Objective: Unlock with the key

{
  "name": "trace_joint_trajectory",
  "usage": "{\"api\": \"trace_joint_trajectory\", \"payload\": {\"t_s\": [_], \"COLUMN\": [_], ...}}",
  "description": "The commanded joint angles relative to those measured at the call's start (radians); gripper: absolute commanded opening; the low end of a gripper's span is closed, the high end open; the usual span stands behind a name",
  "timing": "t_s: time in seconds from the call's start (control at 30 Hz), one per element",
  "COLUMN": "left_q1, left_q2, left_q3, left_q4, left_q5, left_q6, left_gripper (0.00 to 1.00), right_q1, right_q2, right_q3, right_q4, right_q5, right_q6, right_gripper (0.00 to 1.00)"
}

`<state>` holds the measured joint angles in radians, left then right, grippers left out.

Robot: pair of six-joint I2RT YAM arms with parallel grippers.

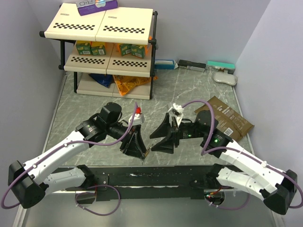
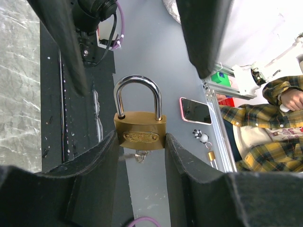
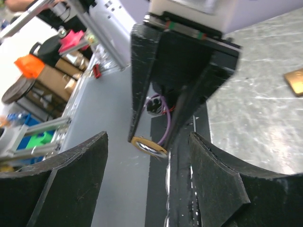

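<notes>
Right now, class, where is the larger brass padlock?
The larger brass padlock sits mid-frame in the left wrist view, its body clamped between the fingers of the left gripper; in the top view it is central, left of the open right gripper.

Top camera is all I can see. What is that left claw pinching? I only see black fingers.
Observer: A brass padlock, clamped by its sides in the left gripper.
Visitor: Is it unlocked?
Observer: No, both ends of its loop sit in the body.
Visitor: Where's the key?
Observer: That seems to be the key: a small metal piece poking out beneath the padlock.
</notes>
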<state>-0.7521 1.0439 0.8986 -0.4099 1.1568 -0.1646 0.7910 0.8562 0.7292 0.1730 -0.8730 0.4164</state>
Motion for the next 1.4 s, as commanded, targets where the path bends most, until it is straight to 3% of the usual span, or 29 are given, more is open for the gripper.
{"api": "trace_joint_trajectory", "payload": {"t_s": [0.0, 0.3, 0.87, 1.23, 1.37], "left_q1": [-0.001, 0.000, 0.002, 0.016, 0.022], "left_q2": [-0.018, -0.030, -0.045, -0.048, -0.051], "left_q3": [0.031, 0.023, 0.016, 0.003, -0.003], "left_q4": [0.040, 0.079, 0.112, 0.117, 0.105], "left_q5": [0.047, 0.046, 0.035, -0.040, -0.126], "left_q6": [0.020, -0.003, -0.030, -0.033, -0.035], "left_gripper": [0.01, 0.01, 0.01, 0.01, 0.01], "right_q1": [0.040, 0.048, 0.057, 0.056, 0.057], "right_q2": [0.026, 0.021, 0.046, 0.035, 0.034], "right_q3": [0.058, 0.023, -0.005, 0.006, 0.016], "right_q4": [0.054, 0.083, 0.088, 0.013, -0.052], "right_q5": [-0.024, -0.029, -0.018, 0.084, 0.150], "right_q6": [-0.030, -0.010, -0.019, -0.042, -0.060], "right_gripper": [0.74, 0.61, 0.53, 0.36, 0.32]}}
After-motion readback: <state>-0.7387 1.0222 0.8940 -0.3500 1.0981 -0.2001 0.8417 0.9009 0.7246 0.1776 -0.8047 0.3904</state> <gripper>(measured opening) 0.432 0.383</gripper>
